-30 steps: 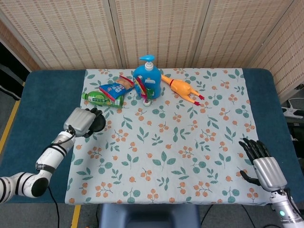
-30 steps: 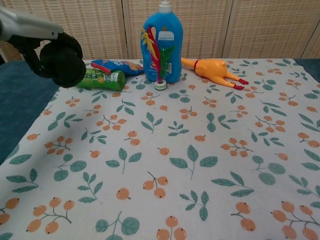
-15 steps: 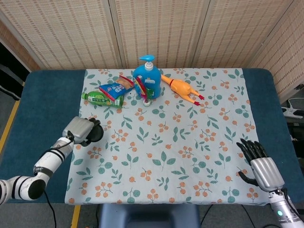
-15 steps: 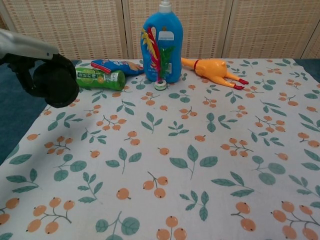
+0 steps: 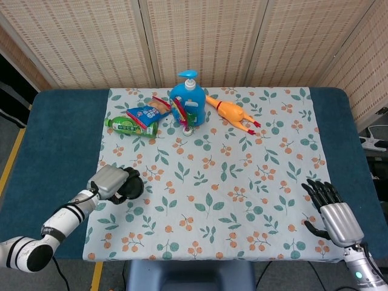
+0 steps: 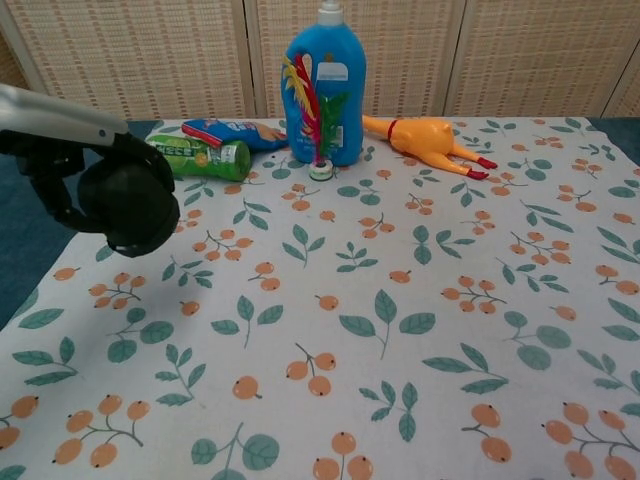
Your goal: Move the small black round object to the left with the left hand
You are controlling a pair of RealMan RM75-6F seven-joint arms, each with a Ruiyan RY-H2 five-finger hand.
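My left hand [image 5: 110, 182] grips the small black round object [image 5: 132, 187] near the front left of the floral cloth [image 5: 242, 176]. In the chest view the black round object [image 6: 132, 208] hangs above the cloth's left edge, with the left hand [image 6: 50, 170] wrapped around its far side. My right hand [image 5: 334, 212] hovers over the cloth's front right corner with its fingers spread and nothing in it; the chest view does not show it.
At the back of the cloth stand a blue pump bottle [image 5: 188, 100] with a feathered shuttlecock [image 5: 187, 128] in front, a green bottle [image 5: 130, 126] and a snack packet [image 5: 145, 113] to its left, and a rubber chicken [image 5: 233, 113] to its right.
The left hand has carried the black object towards the front of the table and slightly right, lower over the cloth. The right hand has drifted slightly nearer.
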